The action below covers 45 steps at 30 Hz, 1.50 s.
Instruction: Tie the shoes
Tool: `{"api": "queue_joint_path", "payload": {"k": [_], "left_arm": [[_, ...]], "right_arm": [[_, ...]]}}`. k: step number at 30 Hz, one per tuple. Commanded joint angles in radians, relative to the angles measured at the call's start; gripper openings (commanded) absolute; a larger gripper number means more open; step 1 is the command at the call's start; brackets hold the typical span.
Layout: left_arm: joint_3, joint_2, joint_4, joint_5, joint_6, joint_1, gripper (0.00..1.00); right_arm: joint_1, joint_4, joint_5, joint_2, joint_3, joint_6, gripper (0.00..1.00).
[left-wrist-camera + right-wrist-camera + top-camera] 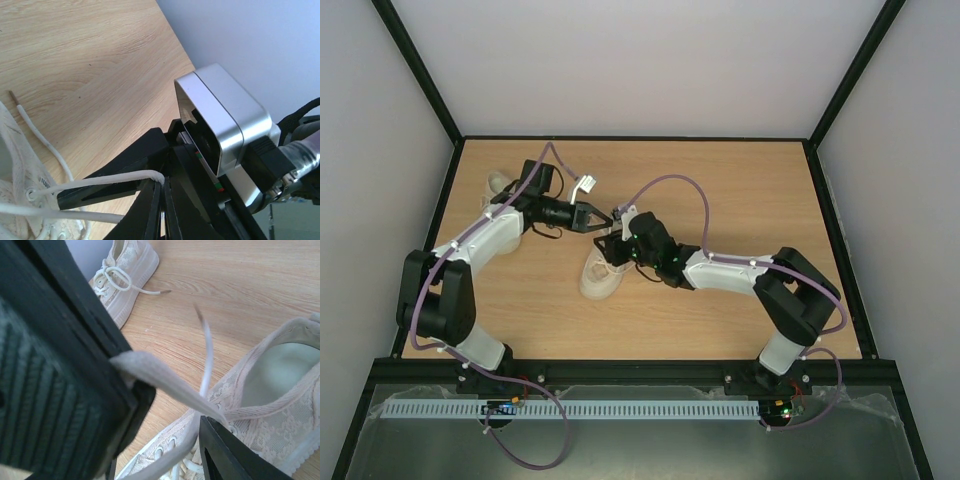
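A: Nearest item, right wrist view: the left gripper's closed black fingers, filling the left half. Condition?

B: A flat white lace [165,382] is held between them and runs down to the shoe [270,410]. The right gripper's own fingers sit low, one left and one right, with a gap between them.

A: Left gripper [145,192]?

B: Clenched on a loop of lace, per its own wrist view. Two strands run back toward the eyelets at lower left. A free end [14,96], brown-tipped, lies loose on the table [100,50].

A: Position of the shoe relative to the grippers?

B: Top view: mid-table, just on the bases' side of both grippers, which meet nose to nose over its far end. Its long axis runs near-left to far-right. The right gripper hangs over it and is the nearer; the left sits just beyond. Any tightening pull would likely run outward, across that axis.

A: Second shoe [125,270]?

B: Far left, well apart, mostly hidden behind the left arm in the top view. The right wrist view shows its laces gathered in loops, so it looks tied.

A: Entries unique to one view?

B: Only the left wrist view shows the right arm's silver camera [225,135] close by. Only the top view gives the overall layout.
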Motion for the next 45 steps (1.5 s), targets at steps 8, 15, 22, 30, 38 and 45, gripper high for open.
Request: {"api": "queue_joint_path", "payload": {"k": [8, 15, 22, 30, 38, 45], "left_arm": [[-0.012, -0.035, 0.109, 0.071, -0.138, -0.009, 0.02], [-0.014, -0.02, 0.131, 0.027, -0.148, 0.013, 0.02], [-0.01, -0.004, 0.085, -0.125, -0.041, 0.034, 0.57], [0.066, -0.096, -0.141, -0.304, 0.498, 0.04, 0.58], [0.014, -0.066, -0.396, -0.519, 1.118, -0.26, 0.48], [0.015, 0.1, -0.164, -0.946, 1.082, -0.552, 0.53]], "right_arm": [[0.003, 0.062, 0.07, -0.056, -0.02, 0.066, 0.23], [0.003, -0.045, 0.032, -0.117, -0.038, 0.052, 0.01], [-0.064, -0.291, -0.101, -0.156, -0.006, 0.085, 0.01], [-0.255, -0.581, -0.338, -0.1, 0.129, 0.045, 0.01], [-0.401, -0.756, -0.459, 0.055, 0.382, -0.02, 0.01], [-0.412, -0.784, -0.449, 0.093, 0.377, -0.029, 0.01]]}}
